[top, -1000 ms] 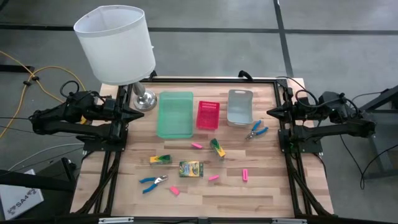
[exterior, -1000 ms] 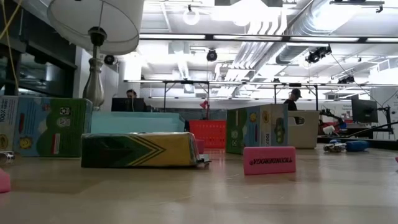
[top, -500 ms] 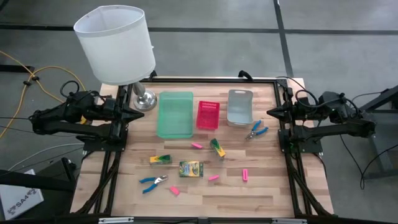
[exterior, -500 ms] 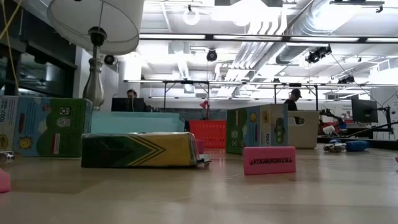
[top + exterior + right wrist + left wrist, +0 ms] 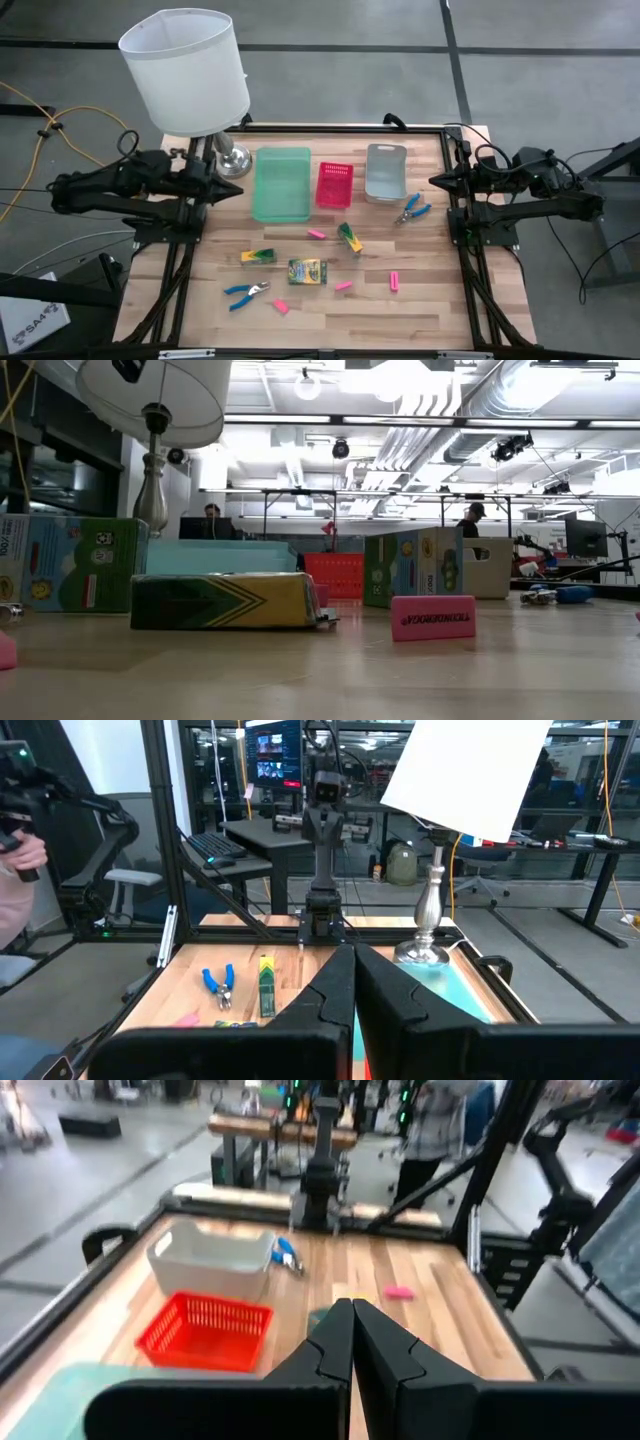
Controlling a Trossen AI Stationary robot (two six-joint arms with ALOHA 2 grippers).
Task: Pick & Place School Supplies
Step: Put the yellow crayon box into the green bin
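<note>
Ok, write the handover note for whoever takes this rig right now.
Left tool: shut, empty, at the table's left edge near the lamp.
Right tool: shut, empty, at the right edge.
Three crayon boxes, four pink erasers and one blue-handled tool lie loose on the table; the other blue-handled tool lies beside the grey tray.
Done: nothing; the green tray and pink tray look empty.
Left: everything.

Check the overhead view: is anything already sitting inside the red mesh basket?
No. In the high view the red mesh basket shows only its own bare bottom, with every crayon box, eraser and tool on the wooden table.
</note>
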